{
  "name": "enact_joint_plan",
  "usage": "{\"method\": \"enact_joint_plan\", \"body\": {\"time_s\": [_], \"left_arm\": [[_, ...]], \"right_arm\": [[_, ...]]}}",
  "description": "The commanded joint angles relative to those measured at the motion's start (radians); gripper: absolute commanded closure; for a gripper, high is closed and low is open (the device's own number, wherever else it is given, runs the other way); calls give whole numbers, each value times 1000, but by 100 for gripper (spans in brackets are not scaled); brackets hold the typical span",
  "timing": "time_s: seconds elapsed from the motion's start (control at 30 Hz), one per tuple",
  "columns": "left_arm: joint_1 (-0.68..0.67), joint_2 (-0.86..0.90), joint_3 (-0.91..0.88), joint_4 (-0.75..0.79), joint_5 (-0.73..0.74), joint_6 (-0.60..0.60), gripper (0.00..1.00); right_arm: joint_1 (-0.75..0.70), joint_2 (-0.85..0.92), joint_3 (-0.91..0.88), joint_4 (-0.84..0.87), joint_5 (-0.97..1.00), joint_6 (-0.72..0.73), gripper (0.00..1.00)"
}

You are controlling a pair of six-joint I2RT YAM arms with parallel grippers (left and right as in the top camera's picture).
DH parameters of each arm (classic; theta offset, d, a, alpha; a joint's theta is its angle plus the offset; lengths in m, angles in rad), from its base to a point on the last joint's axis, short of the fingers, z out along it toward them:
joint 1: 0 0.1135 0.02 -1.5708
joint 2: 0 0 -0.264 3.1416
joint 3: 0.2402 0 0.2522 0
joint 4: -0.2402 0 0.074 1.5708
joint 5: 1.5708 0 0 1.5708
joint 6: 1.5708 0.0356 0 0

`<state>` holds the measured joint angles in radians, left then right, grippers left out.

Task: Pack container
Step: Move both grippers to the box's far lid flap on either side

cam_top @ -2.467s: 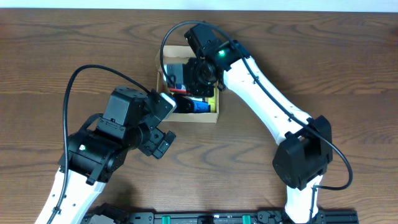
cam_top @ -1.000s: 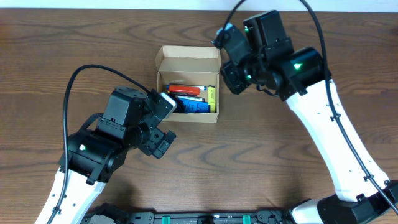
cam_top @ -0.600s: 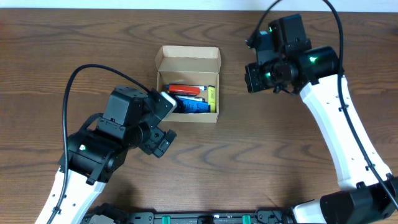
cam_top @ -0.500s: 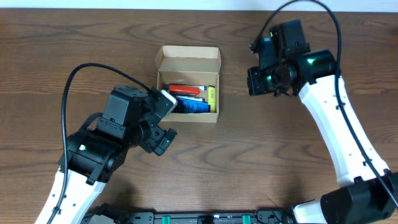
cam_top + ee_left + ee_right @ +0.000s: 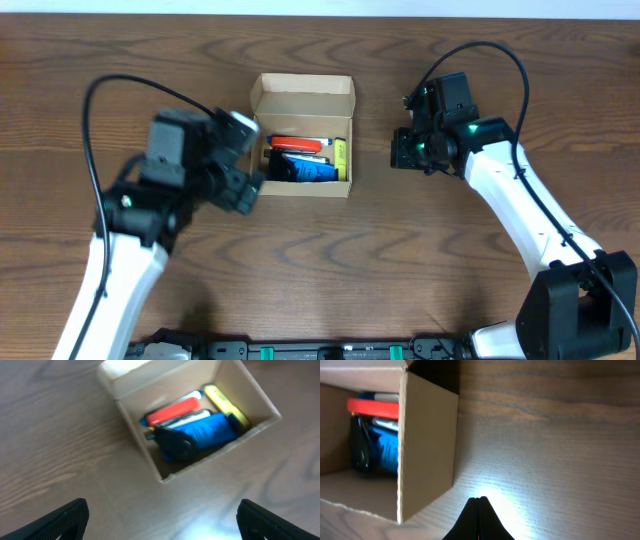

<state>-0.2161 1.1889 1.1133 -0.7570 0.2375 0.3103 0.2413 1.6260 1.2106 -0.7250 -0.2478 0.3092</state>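
**Operator:** Report the position of the container (image 5: 305, 188).

**Technician:** It stands on the surface (image 5: 400, 260), left of centre in the overhead view. Its flap lid (image 5: 303, 92) is open and folded toward the far edge. This position matches every earlier overhead frame.

**Operator:** Contents?

**Technician:** A red item (image 5: 295, 143) lies along the far side. A blue item (image 5: 312, 172) lies nearer, a yellow item (image 5: 340, 153) lies against the right wall, and a black item (image 5: 172, 442) sits at the left end. The arrangement is unchanged from a second ago.

**Operator:** State of the left fingers (image 5: 67, 517)?

**Technician:** They are spread wide with nothing between them. Half a second ago this arm was nearer, with its tip at the near-left corner of the container. It has since shifted toward the far left and now sits just beside the left wall. The overhead view is motion-blurred, so contact cannot be confirmed.

**Operator:** State of the right fingers (image 5: 477, 515)?

**Technician:** They are pressed together and hold nothing. Earlier, 2.5 s ago, they were above the container. They are now well apart from it on the right, slightly nearer than half a second ago.
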Motion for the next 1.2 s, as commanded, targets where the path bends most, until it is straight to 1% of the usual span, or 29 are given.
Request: {"method": "enact_joint_plan", "body": {"time_s": [0.0, 0.07, 0.13, 0.27, 0.4, 0.5, 0.57, 0.7, 0.87, 0.93, 1.0, 1.07, 1.1, 1.13, 1.17], "left_arm": [[122, 77, 18, 41, 191, -27, 5], [189, 131, 18, 81, 283, -27, 5], [241, 188, 18, 122, 346, -32, 5], [325, 320, 19, 222, 409, -113, 5], [370, 444, 19, 357, 504, -196, 5], [381, 519, 23, 481, 543, -288, 5], [381, 570, 44, 538, 563, -325, 5], [378, 678, 145, 539, 570, -372, 5], [379, 797, 285, 458, 628, -386, 5], [377, 823, 315, 422, 628, -385, 0], [374, 838, 322, 409, 626, -386, 8], [373, 849, 322, 393, 603, -386, 21], [373, 852, 322, 385, 589, -386, 41], [373, 856, 322, 378, 573, -387, 55], [373, 859, 322, 375, 562, -394, 63]], "right_arm": [[-10, -3, -29, 50, -19, 59, 99], [-10, -3, -37, 84, -22, 65, 99], [-10, -3, -42, 119, -23, 65, 99], [-10, 2, -42, 176, -22, 66, 99], [-10, 34, -42, 245, -22, 105, 99], [-10, 79, -42, 293, -23, 140, 99], [-11, 116, -42, 336, -48, 160, 99], [-11, 188, -42, 433, -86, 221, 99], [-11, 271, -42, 558, -143, 299, 99], [-11, 297, -42, 594, -152, 334, 99], [-11, 322, -42, 626, -158, 359, 99], [-11, 342, -42, 651, -165, 379, 98], [-11, 350, -42, 663, -167, 391, 99], [-11, 358, -42, 675, -168, 405, 99], [-11, 363, -42, 682, -168, 414, 99]]}}
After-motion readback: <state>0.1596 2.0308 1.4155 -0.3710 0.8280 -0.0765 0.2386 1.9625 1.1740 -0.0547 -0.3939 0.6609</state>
